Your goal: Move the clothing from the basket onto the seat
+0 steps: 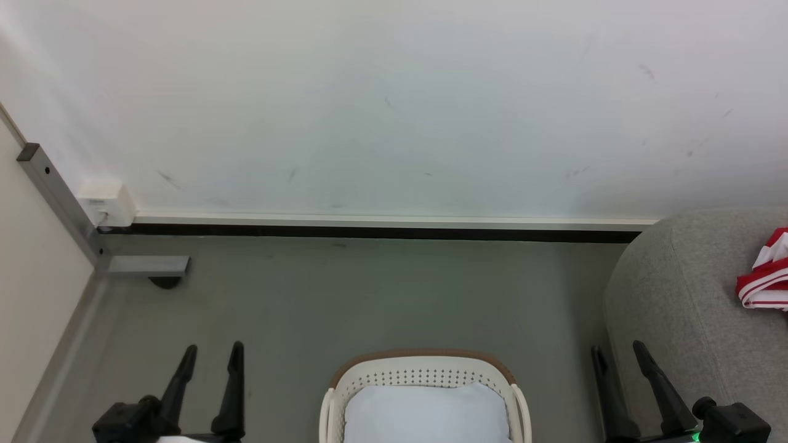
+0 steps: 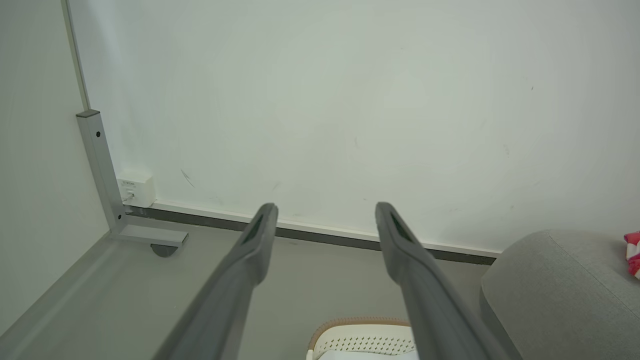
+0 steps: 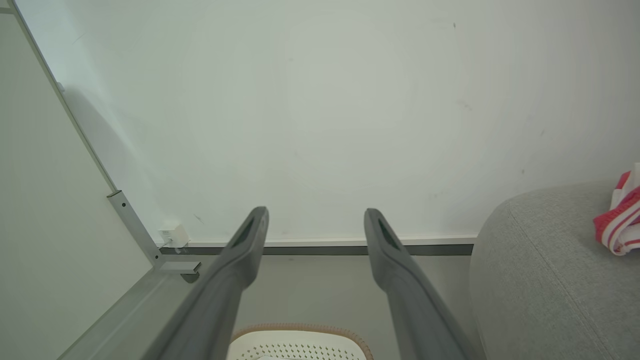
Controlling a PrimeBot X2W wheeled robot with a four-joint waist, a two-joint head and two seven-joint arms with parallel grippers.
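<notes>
Head view. A plain white wall [image 1: 394, 92], faintly scuffed with dark marks, meets a smooth grey floor [image 1: 369, 295] along a pale skirting strip [image 1: 394, 220] set over a dark band. At the left corner a grey metal post [image 1: 52, 184] runs down beside a pale side panel [image 1: 31, 271] to a flat foot on the floor. A small white box [image 1: 108, 203] sits on the wall at its base.

The basket [image 1: 425, 360] stands on the floor at the bottom centre. Its brown-banded rim and perforated wall are visible, and a flat white sheet [image 1: 425, 412] lies inside it. The seat [image 1: 677, 295], in grey woven fabric, fills the lower right beside the basket. The clothing [image 1: 763, 277], bunched red-and-white fabric, lies on the seat at the right edge of the view, well apart from the basket.

The left gripper [image 1: 213, 347] and right gripper [image 1: 617, 346] flank the basket above the floor. The jaws of each are spread wide and grasp nothing.
</notes>
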